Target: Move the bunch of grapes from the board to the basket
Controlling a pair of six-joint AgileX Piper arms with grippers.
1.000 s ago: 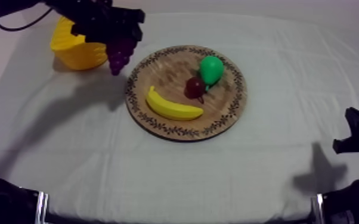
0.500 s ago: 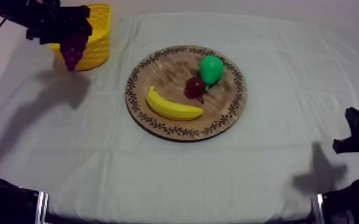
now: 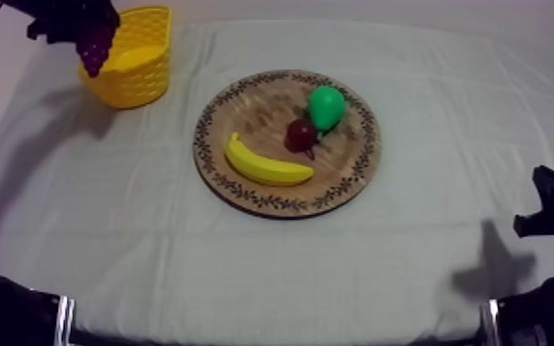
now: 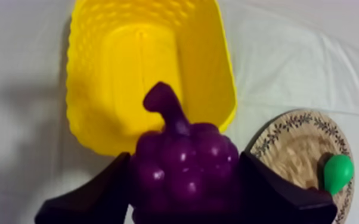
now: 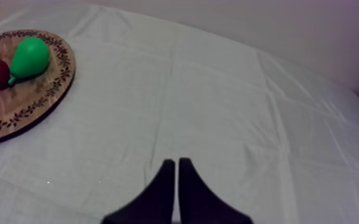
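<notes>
The bunch of grapes (image 3: 95,52) is held clear of the surface (image 3: 336,271) at the far left, clamped between the two black fingers of the left end effector (image 4: 185,199). It is seen at the left edge of the yellow basket (image 3: 138,69); whether it is fully over the opening cannot be told. To the right of the basket, the round wooden board (image 3: 253,110) is laid mid-surface, and on it are seen a banana (image 3: 264,164), a pear (image 3: 326,106) and, between them, a small red fruit (image 3: 300,135). The right end effector (image 5: 177,164) is kept at the right, over bare cloth well apart from the board, its fingers pressed together with nothing held.
</notes>
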